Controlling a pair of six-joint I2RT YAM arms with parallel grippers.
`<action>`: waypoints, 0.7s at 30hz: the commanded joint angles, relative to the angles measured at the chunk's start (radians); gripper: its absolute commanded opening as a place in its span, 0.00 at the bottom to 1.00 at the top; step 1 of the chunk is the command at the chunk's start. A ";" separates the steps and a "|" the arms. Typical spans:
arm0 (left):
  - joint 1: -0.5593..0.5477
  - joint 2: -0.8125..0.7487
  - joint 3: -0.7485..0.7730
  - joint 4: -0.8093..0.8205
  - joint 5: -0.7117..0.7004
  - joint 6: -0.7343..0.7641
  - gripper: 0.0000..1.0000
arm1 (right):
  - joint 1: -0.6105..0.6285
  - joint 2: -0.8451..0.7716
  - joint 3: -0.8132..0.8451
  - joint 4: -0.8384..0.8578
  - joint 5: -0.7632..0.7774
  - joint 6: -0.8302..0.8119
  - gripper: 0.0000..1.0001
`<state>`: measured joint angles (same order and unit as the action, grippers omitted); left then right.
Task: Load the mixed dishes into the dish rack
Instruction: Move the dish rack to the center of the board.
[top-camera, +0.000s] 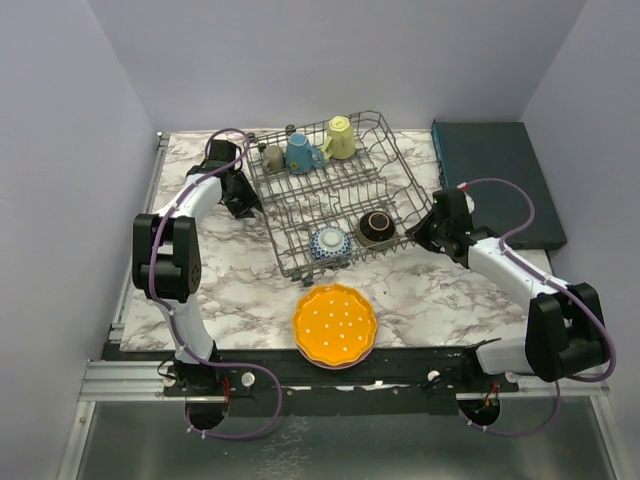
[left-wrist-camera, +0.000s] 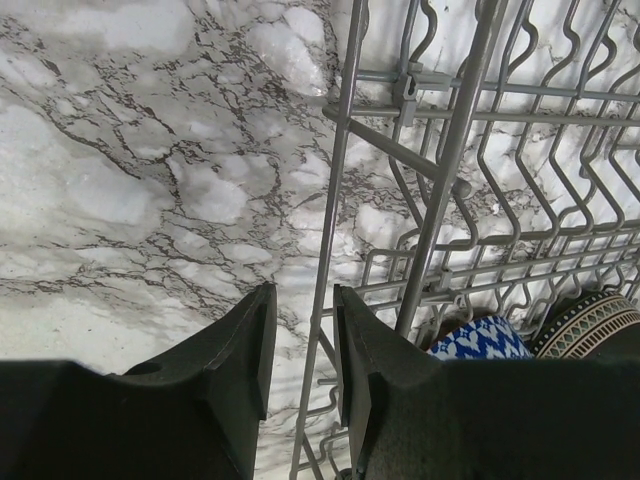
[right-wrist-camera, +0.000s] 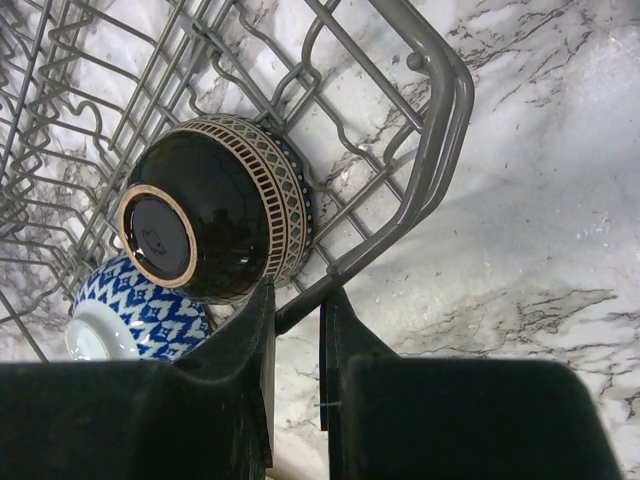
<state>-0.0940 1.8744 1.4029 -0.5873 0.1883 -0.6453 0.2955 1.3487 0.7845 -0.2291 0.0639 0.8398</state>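
Observation:
The grey wire dish rack (top-camera: 300, 205) stands askew at the back middle. It holds a grey-olive mug (top-camera: 272, 157), a blue mug (top-camera: 300, 153), a yellow mug (top-camera: 340, 138), a blue-white bowl (top-camera: 330, 243) and a dark brown bowl (top-camera: 376, 228). An orange dotted plate (top-camera: 335, 324) lies on a pink plate near the front edge. My left gripper (top-camera: 243, 200) (left-wrist-camera: 300, 290) is open at the rack's left side, a thin rim wire (left-wrist-camera: 322, 290) between its jaws with gaps either side. My right gripper (top-camera: 425, 228) (right-wrist-camera: 297, 285) is shut on the rack's thick rim bar (right-wrist-camera: 440, 130), beside the brown bowl (right-wrist-camera: 215, 215).
A flat dark teal box (top-camera: 495, 180) lies at the back right, close behind the right arm. Marble tabletop (top-camera: 430, 290) shows between the rack and the plates. Grey walls close in on both sides and the back.

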 joint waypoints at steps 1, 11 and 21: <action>-0.076 0.042 0.073 0.092 0.116 -0.034 0.37 | 0.037 0.077 0.049 0.121 -0.180 0.008 0.00; -0.070 0.075 0.154 0.071 0.119 -0.013 0.38 | 0.037 0.146 0.123 0.137 -0.208 0.041 0.01; -0.070 0.047 0.104 0.009 0.054 -0.013 0.38 | 0.037 0.089 0.116 0.089 -0.151 0.010 0.39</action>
<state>-0.0940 1.9453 1.5181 -0.5907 0.1593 -0.6273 0.2852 1.4567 0.8837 -0.2115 0.0505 0.8829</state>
